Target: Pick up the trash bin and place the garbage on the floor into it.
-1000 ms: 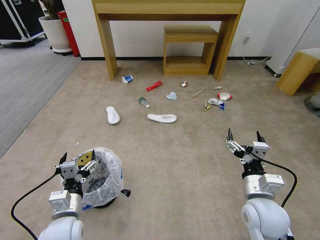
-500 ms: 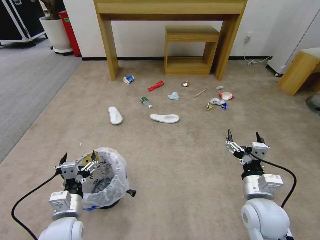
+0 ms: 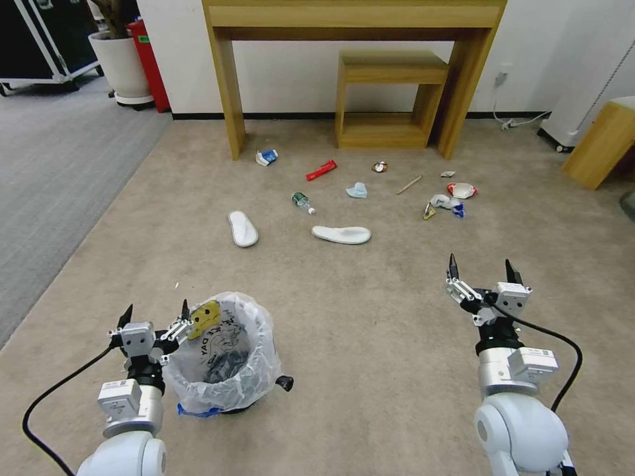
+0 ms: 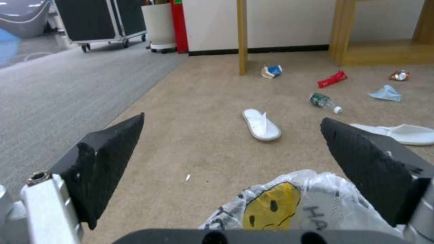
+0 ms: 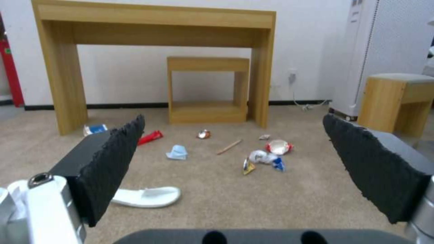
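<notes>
The trash bin (image 3: 225,357), lined with a crinkly white bag, stands upright on the beige floor (image 3: 370,317) at the near left. My left gripper (image 3: 156,309) hovers open beside the bin's left rim, holding nothing; the left wrist view looks past the gripper (image 4: 231,122) over the bag's edge (image 4: 294,206). At the near right, my right gripper (image 3: 481,263) is open and empty above bare carpet. Farther ahead the garbage lies scattered: two white slippers (image 3: 243,229) (image 3: 341,234), a bottle (image 3: 302,200), a red wrapper (image 3: 321,170), a carton (image 3: 266,157), a mask (image 3: 357,190), a can (image 3: 380,166) and a stick (image 3: 409,184).
A wooden desk (image 3: 357,13) with a low wooden shelf (image 3: 390,99) under it stands against the far wall behind the litter. Grey carpet (image 3: 59,172) runs along the left, with a white planter (image 3: 122,63) at its far end. Another wooden stool (image 3: 598,142) sits far right.
The whole picture has slid rightward, so the camera has moved. The bin now shows more to the right of my left gripper. Both arms keep their pose.
</notes>
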You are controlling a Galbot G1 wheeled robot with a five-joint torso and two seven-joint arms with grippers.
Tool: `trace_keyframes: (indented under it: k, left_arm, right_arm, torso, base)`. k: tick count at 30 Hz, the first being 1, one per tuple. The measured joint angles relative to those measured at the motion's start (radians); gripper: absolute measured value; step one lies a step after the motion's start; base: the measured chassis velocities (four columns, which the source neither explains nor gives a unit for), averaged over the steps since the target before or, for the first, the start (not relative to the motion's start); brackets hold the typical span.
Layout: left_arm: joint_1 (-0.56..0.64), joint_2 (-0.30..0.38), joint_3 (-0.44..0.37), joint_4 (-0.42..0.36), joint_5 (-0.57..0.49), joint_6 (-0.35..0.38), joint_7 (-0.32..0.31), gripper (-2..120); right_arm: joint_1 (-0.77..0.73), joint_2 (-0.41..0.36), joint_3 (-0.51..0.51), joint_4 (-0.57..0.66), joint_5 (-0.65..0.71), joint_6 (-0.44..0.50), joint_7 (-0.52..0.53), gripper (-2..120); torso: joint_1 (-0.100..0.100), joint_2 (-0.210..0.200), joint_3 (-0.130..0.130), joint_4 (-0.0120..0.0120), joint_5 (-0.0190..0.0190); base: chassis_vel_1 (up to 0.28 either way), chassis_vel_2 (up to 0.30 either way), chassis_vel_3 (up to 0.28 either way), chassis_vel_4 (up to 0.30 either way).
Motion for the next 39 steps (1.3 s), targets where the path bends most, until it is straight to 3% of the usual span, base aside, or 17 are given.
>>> trace_keyframes:
  k: [32, 39]
  left_arm:
    - [-0.008, 0.000, -0.008, 0.019, 0.011, 0.001, 0.002, 100]
    - [-0.013, 0.000, 0.006, 0.009, -0.026, 0.022, -0.007, 100]
  right_arm:
    - [0.023, -0.005, -0.014, -0.026, -0.003, -0.016, 0.005, 100]
    - [0.020, -0.022, -0.011, -0.009, 0.017, -0.033, 0.018, 100]
  torso:
    - [0.000, 0.000, 0.000, 0.0000, -0.0001]
    - [0.000, 0.000, 0.000, 0.0000, -0.0001]
  base:
    - [0.000, 0.000, 0.000, 0.000]
    - [0.000, 0.000, 0.000, 0.000]
